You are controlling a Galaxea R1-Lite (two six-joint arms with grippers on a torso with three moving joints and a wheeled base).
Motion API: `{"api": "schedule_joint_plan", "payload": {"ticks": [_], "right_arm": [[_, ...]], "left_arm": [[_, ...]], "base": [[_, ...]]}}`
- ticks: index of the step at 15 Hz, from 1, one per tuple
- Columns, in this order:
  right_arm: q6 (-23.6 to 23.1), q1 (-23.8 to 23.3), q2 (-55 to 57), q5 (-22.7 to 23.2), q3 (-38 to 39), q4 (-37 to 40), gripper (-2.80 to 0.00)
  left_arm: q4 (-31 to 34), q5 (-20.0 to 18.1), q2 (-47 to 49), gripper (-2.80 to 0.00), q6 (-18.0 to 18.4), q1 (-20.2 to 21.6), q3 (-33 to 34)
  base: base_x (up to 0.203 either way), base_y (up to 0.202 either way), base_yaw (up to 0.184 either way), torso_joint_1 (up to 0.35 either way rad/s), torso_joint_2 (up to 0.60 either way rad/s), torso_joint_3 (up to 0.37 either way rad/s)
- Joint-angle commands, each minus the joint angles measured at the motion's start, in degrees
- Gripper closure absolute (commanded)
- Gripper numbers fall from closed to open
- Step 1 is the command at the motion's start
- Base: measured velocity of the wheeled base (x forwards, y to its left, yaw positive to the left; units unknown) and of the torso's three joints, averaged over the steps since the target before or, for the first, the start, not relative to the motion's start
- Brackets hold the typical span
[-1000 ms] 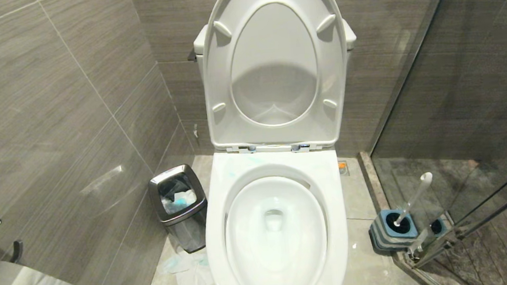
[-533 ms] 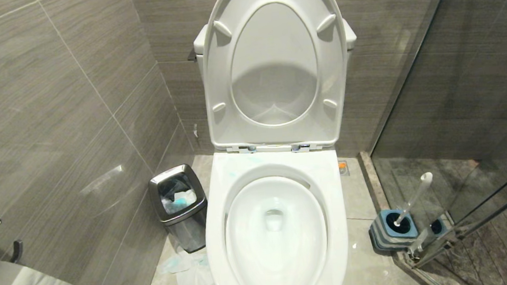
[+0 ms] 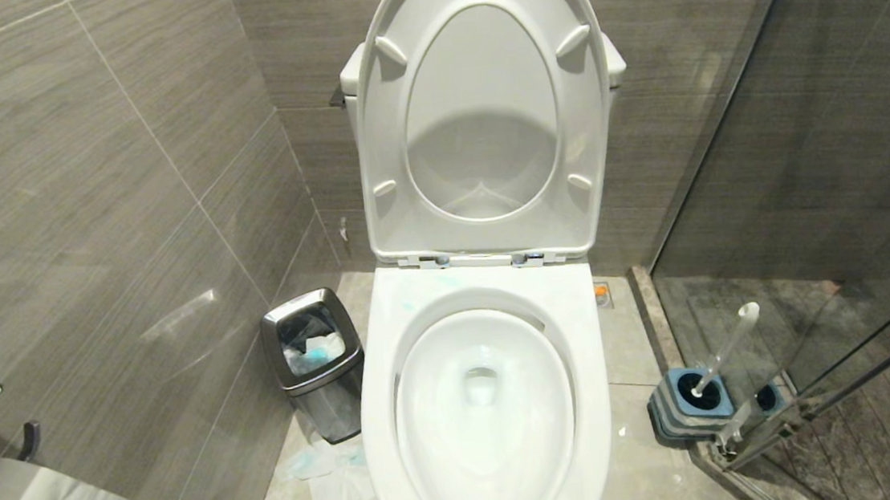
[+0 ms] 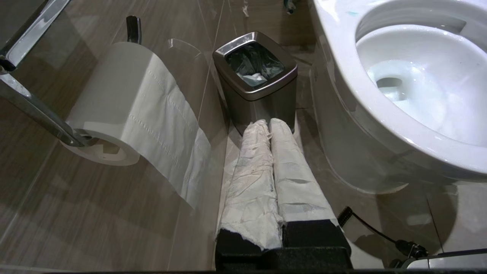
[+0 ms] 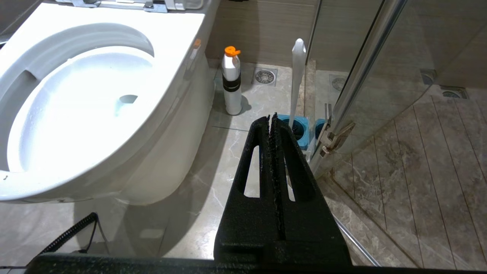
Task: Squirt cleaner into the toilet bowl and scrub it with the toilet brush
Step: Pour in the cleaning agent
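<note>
The right gripper has its jaws pressed together, empty, aimed toward the toilet brush, which stands just beyond its tips in the frame's upper centre, handle nearly upright in its blue holder. Left of that stands a white bottle with an orange cap, likely the cleaner, beside the toilet bowl. This arm looks the nearer one. The left gripper, paper-wrapped and closed on nothing, points at the steel bin. Tight room: glass door crowds the brush, over a marble floor.
</note>
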Motion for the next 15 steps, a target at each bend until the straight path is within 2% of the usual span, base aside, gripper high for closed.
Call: {"api": "schedule_joint_plan", "payload": {"ticks": [1,6,8,11,15], "right_arm": [[0.0,0.0,0.0,0.0,0.0,0.0,0.00],[0.0,0.0,0.0,0.0,0.1,0.0,0.00],[0.0,0.0,0.0,0.0,0.1,0.0,0.00],[0.0,0.0,0.0,0.0,0.1,0.0,0.00],[0.0,0.0,0.0,0.0,0.1,0.0,0.00]], "left_arm": [[0.4,-0.1,0.3,0.00,0.0,0.0,0.2],[0.4,0.2,0.1,0.00,-0.1,0.0,0.2],[0.4,0.1,0.4,0.00,1.0,0.0,0.1],[0.7,0.0,4.3,0.00,-0.1,0.0,0.1],[0.2,-0.5,-0.2,0.00,3.2,0.0,0.2]], "base": [[0.000,0.000,0.000,0.000,0.00,0.000],[0.000,0.000,0.000,0.000,0.00,0.000],[0.000,0.000,0.000,0.000,0.00,0.000],[0.000,0.000,0.000,0.000,0.00,0.000],[0.000,0.000,0.000,0.000,0.00,0.000]]}}
